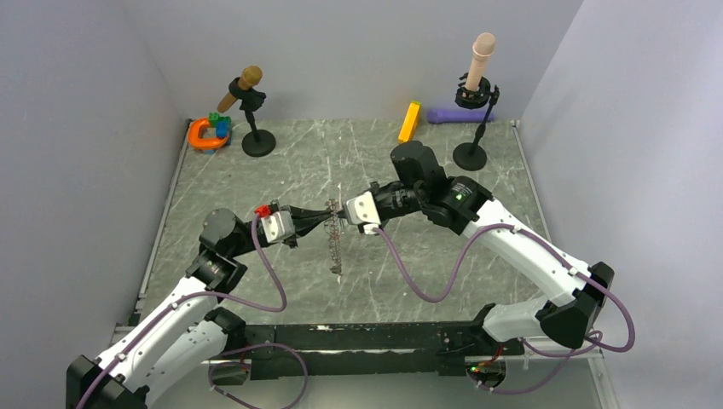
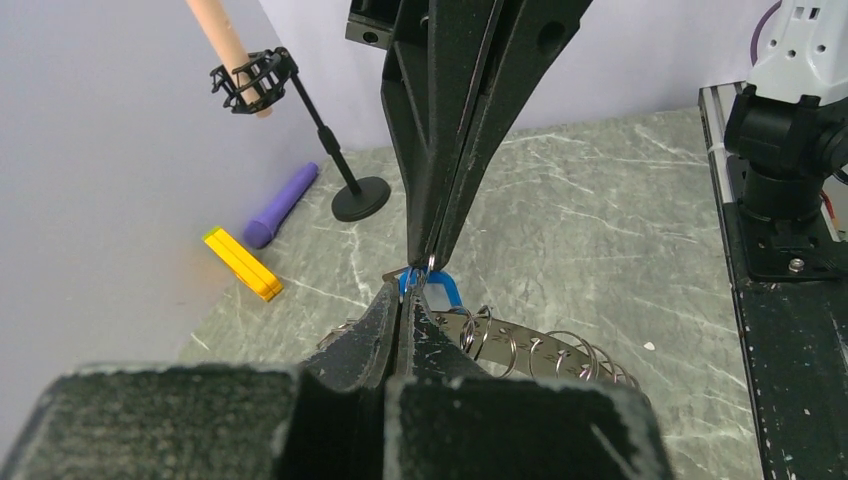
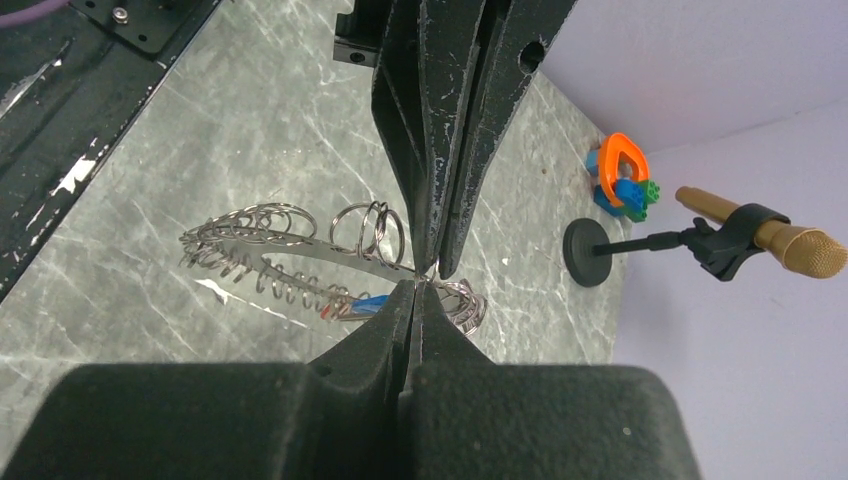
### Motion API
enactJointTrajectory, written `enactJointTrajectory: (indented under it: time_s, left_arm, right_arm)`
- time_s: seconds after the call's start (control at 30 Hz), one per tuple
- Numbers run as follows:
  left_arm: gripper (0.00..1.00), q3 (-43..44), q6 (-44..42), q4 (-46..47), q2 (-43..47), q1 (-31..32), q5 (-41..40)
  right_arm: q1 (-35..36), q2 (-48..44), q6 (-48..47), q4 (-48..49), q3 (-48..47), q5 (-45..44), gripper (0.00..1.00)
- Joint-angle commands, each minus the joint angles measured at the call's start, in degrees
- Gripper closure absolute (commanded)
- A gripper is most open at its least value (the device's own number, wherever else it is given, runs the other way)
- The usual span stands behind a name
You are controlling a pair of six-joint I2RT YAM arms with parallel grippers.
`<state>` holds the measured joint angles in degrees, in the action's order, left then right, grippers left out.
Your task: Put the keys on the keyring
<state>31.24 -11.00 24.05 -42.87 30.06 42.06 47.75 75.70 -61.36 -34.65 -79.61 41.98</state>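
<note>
Threading is proceeding: left tool (image 1: 326, 223) and right tool (image 1: 344, 213) are clenching the wide grey loop-fringed metal keyring (image 1: 335, 251), dangling over the desk (image 1: 358, 162). Tiny blue-headed key (image 2: 447, 291) is sitting at their tips, probably needing twisting onto a loop.

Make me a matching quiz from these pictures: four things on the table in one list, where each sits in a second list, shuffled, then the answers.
1. keyring
2. yellow block
3. orange C-shaped toy
4. purple cylinder

A. far left corner in the top view, by the coloured bricks
B. back wall, behind the right-hand stand
C. pinched mid-table by the left gripper and the right gripper
D. back edge, just right of centre

Pairs: 1-C, 2-D, 3-A, 4-B
</note>
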Motion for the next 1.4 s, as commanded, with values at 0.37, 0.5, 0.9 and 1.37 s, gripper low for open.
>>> enactJointTrajectory:
  time_s: [0.37, 0.5, 0.9, 1.37]
  left_arm:
    - [1.00, 2.7, 7.4, 8.3, -0.2, -2.3, -0.5]
    - [1.00, 2.3, 10.4, 10.5, -0.3, -2.6, -1.7]
    - [1.00, -5.0, 35.3, 35.1, -4.3, -5.5, -8.0]
    - [1.00, -9.0, 48.6, 51.4, -9.5, -5.4, -16.3]
  right_arm:
    - [0.5, -2.3, 0.1, 1.4, 2.1, -0.4, 1.00]
    - [0.5, -2.7, 1.6, 2.6, 2.5, -0.6, 1.00]
    - [0.5, -3.1, 7.5, 7.2, 3.1, -2.3, 1.00]
    - [0.5, -2.9, 11.7, 12.4, 4.8, -2.7, 1.00]
